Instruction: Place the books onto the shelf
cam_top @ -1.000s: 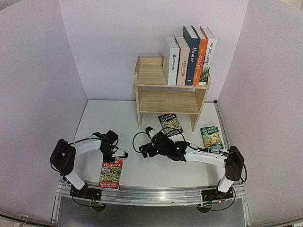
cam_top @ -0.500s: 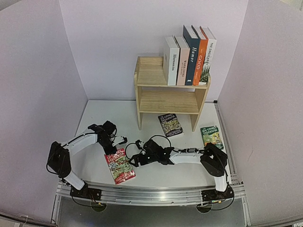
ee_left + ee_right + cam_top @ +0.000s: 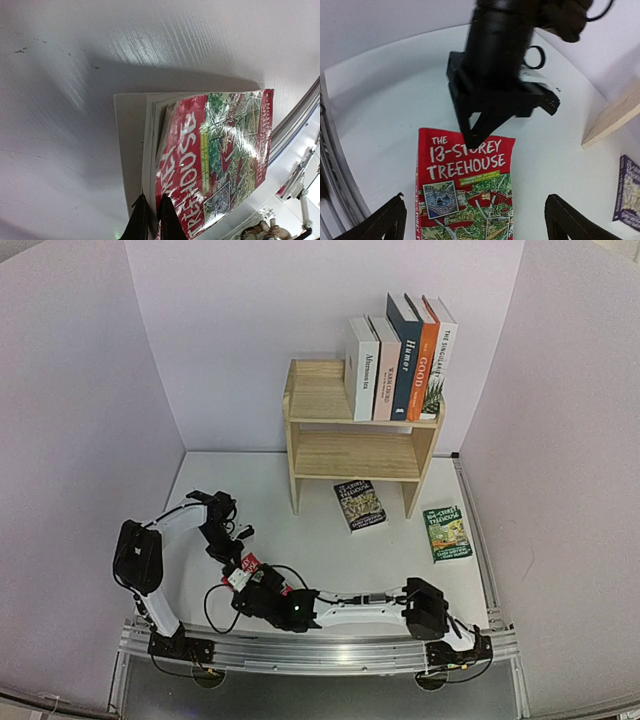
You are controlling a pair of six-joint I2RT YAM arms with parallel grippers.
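A red "13-Storey Treehouse" book (image 3: 465,185) is pinched at its top edge by my left gripper (image 3: 152,198), which is shut on it. The red cover (image 3: 215,155) casts a shadow on the white table. My right gripper (image 3: 477,220) hangs over the same book, open wide, with a fingertip on either side of it and touching nothing. From above, only a red corner (image 3: 243,571) shows between the left gripper (image 3: 239,557) and right gripper (image 3: 252,586). The pine shelf (image 3: 320,390) carries several upright books (image 3: 400,355) on its top tier.
A dark Treehouse book (image 3: 360,504) lies flat in front of the shelf, and a green one (image 3: 447,532) lies to the right. The shelf's lower tier (image 3: 355,455) holds nothing. A metal rail (image 3: 330,652) runs along the near table edge. My right arm lies low across the front.
My left gripper has taken hold of the red book and turned it. My right arm swung left and toward the near edge, coming over the book and hiding most of it from above.
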